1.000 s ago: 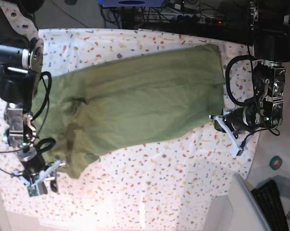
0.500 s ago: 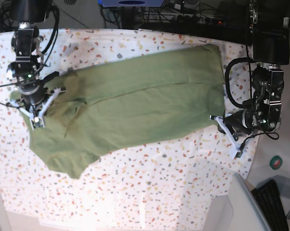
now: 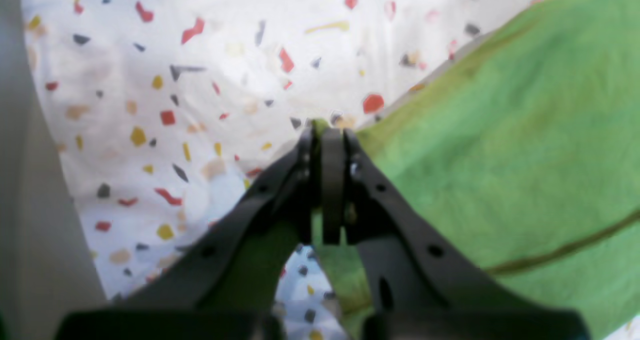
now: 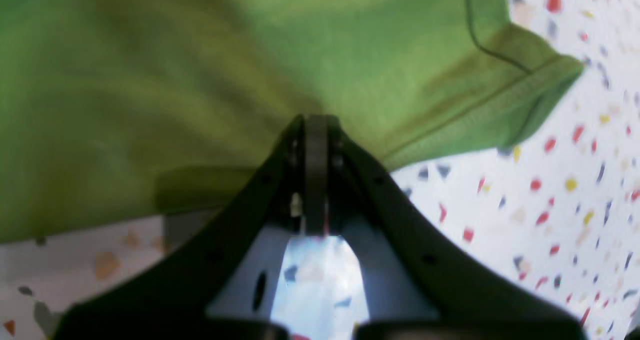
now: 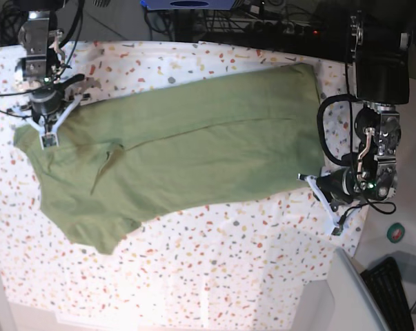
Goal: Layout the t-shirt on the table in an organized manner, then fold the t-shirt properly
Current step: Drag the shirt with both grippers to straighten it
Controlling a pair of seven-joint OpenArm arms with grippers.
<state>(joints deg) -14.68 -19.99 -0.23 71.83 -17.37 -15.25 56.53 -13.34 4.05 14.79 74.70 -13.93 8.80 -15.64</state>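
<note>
The olive-green t-shirt [image 5: 194, 152] lies spread lengthwise across the speckled table [image 5: 228, 276], collar end at the base view's left. My right gripper [image 5: 47, 136] is shut on the fabric near the sleeve at the far left. In the right wrist view its closed tips [image 4: 315, 124] pinch the t-shirt [image 4: 150, 79], with a sleeve hem to the right. My left gripper [image 5: 308, 179] is shut at the hem corner on the right. In the left wrist view its tips [image 3: 322, 132] pinch the edge of the t-shirt [image 3: 500, 154] over the table [image 3: 150, 79].
A grey bin [image 5: 345, 296], a keyboard [image 5: 394, 289] and a green tape roll [image 5: 395, 233] sit beyond the table's right corner. Cables and equipment [image 5: 263, 27] line the far edge. The table edge [image 3: 30, 180] runs close on the left of the left wrist view.
My right gripper has moved from the shirt's near left corner up to the far left and now holds the sleeve area, pulled outward. My left gripper has shifted slightly nearer.
</note>
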